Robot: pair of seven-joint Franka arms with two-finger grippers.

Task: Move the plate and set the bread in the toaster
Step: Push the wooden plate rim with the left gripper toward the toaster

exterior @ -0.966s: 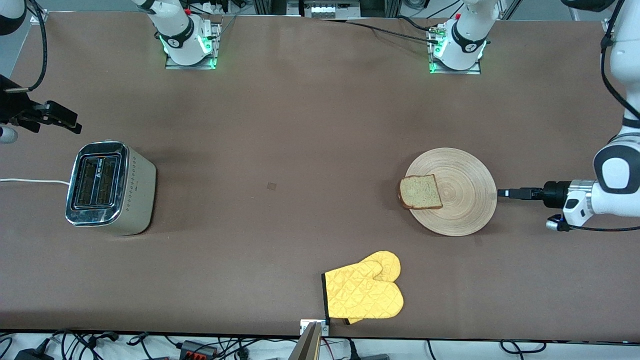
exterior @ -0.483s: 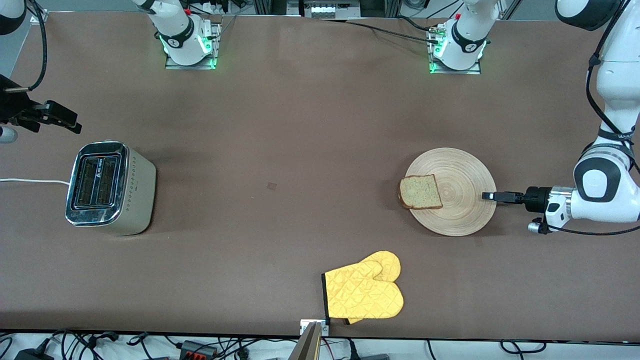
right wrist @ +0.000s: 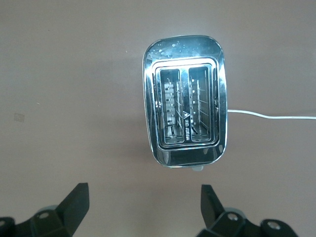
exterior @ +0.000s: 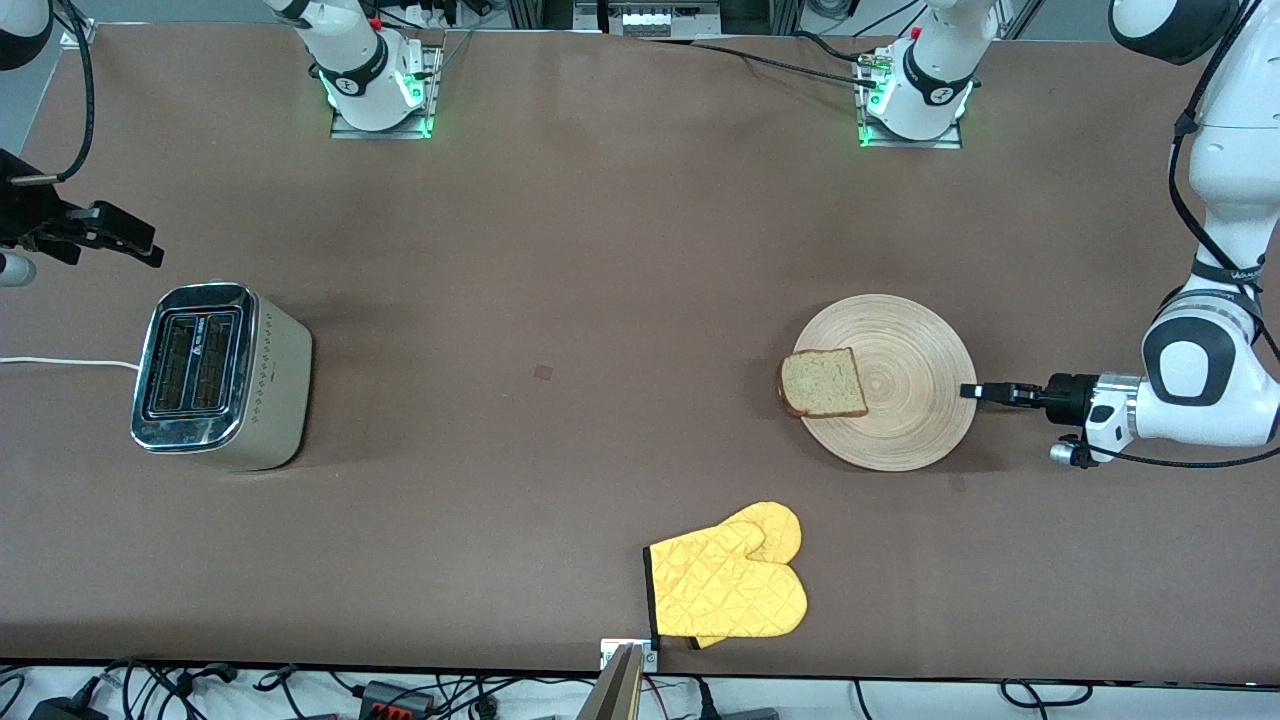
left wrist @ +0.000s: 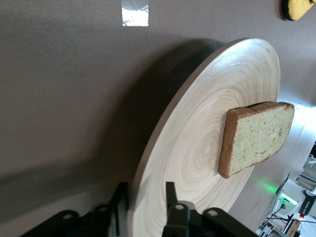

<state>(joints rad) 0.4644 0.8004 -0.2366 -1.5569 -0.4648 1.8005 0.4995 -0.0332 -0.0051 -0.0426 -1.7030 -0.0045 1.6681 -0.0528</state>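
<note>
Left gripper (exterior: 968,391) low at the counter, jaws closing on the plate (exterior: 905,400) rim at the left arm's end. Bread (exterior: 822,383) lies on the plate's toaster-side edge. Right gripper (right wrist: 143,201) hangs over the table beside the toaster (exterior: 215,375), jaws wide apart, empty. Mitt (exterior: 728,583) nearer the camera.

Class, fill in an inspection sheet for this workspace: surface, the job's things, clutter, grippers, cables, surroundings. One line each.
Surface: brown table, a small mark near its middle.
Job's things: bread lies on the plate, overhanging the rim toward the right arm's end; toaster stands at the right arm's end, both slots empty.
Clutter: yellow oven mitt near the table edge closest to the front camera.
Grippers: left gripper has its fingers on either side of the plate's rim; right gripper open above the table beside the toaster.
Cables: white cord from the toaster.
Surroundings: arm bases with green lights; wires past the table's edges.
</note>
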